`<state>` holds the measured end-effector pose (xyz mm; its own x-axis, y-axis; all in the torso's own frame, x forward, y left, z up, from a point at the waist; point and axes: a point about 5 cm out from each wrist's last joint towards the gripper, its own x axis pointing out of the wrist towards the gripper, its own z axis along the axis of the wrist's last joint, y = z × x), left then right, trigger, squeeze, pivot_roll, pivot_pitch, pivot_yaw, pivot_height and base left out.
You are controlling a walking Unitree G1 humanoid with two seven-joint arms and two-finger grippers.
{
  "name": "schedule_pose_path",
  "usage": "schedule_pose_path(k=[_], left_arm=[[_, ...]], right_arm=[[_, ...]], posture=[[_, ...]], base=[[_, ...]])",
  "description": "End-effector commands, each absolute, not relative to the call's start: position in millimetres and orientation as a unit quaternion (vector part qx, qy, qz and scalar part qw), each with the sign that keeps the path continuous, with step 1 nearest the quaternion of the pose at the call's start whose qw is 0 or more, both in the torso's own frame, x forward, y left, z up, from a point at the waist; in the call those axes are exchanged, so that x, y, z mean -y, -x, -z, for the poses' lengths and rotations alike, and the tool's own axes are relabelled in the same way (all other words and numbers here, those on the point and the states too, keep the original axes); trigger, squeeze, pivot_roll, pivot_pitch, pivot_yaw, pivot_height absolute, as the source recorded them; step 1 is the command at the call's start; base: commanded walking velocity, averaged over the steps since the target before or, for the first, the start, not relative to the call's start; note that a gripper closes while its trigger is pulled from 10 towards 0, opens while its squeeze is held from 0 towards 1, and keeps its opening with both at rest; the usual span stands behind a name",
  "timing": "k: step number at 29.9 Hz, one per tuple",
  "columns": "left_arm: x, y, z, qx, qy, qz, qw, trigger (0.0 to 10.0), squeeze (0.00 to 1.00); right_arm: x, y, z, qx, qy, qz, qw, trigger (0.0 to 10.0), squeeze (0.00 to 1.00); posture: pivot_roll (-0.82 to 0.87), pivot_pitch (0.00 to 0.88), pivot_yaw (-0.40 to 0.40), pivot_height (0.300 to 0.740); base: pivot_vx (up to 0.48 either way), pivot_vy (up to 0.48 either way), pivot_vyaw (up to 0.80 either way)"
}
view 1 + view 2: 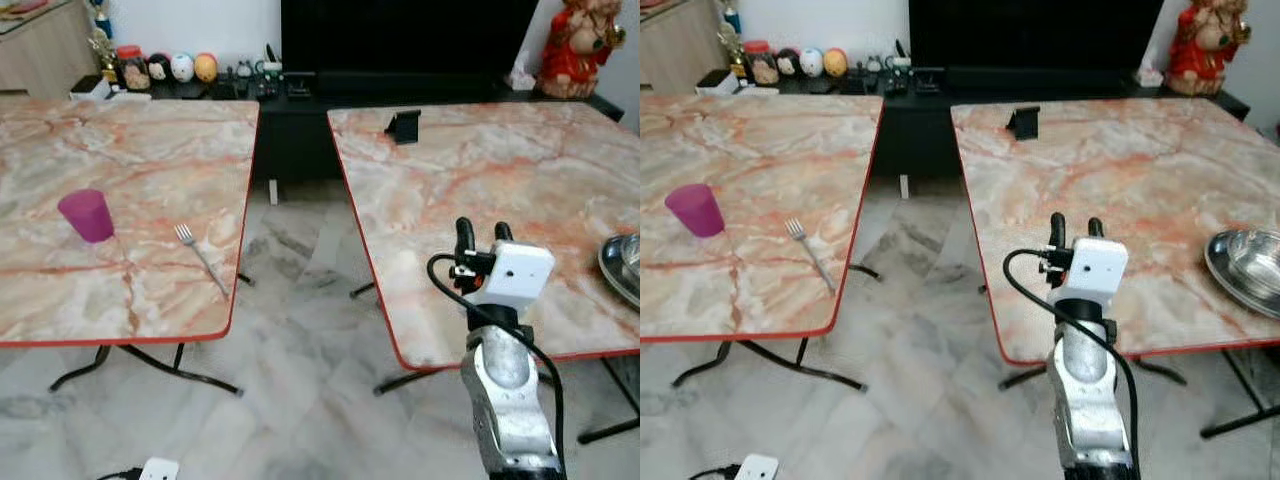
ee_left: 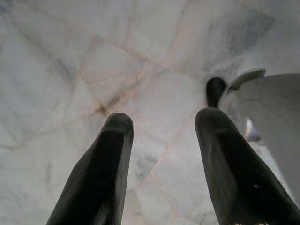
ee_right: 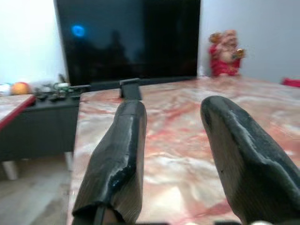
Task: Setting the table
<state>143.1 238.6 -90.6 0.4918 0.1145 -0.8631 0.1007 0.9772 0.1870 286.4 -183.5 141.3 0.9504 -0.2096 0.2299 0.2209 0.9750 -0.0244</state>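
1. The right arm [image 1: 505, 400] is raised in front of the robot, its silver forearm rising from the near edge of the scene, with a white wrist camera box [image 1: 512, 272] on top and a black cable looping beside it.
2. The right gripper [image 1: 482, 233] points away from the robot over the near left part of the right-hand marble table [image 1: 480, 170]. Its two black fingers [image 3: 117, 154] stand apart with a clear gap between them, and nothing is held or touched; the tabletop shows through the gap.
3. The left gripper [image 2: 161, 140] hangs low at the robot's left, pointing down at the pale marble floor [image 2: 93, 61]. Its fingers are spread apart and hold nothing. Its white wrist box [image 1: 158, 468] shows at the near left edge of the head view.
4. On the left-hand marble table [image 1: 130, 140] a pink cup [image 1: 87, 215] stands upright, with a silver fork [image 1: 200, 258] lying to its right, near but apart from it, toward the table's near right corner.
5. A metal bowl [image 1: 1250, 265] sits on the right-hand table, well apart from the right gripper.
6. A small black stand [image 1: 403, 125] sits at the far side of the right-hand table.
7. Beyond both tables stand a dark television [image 1: 410, 35] on a low black cabinet, a red figurine [image 1: 578, 45] at the far right, and small round ornaments [image 1: 180, 67] at the far left.
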Motion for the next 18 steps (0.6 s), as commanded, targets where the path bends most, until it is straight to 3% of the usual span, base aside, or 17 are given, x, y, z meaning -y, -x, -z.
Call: schedule_pose_path(k=[1,15,18], left_arm=[[-241.6,-140.3,91.0,-0.509,-0.103,-0.011,0.854,10.0,0.0],[-241.8,-140.7,90.8,-0.508,-0.1,-0.014,0.855,10.0,0.0],[-242.1,-141.0,90.7,-0.508,-0.099,-0.014,0.856,10.0,0.0]], right_arm=[[178.0,-289.1,-146.2,0.122,0.021,0.099,0.987,10.0,0.0],[177.0,-290.6,-146.4,0.12,0.021,0.095,0.988,10.0,0.0],[176.0,-291.1,-146.2,0.12,0.021,0.093,0.988,10.0,0.0]], posture=[[0.03,0.0,-0.021,0.728],[0.03,0.0,-0.019,0.728],[0.03,0.0,-0.019,0.728]], base=[[0.0,0.0,0.0],[0.0,0.0,0.0],[0.0,0.365,0.0]])
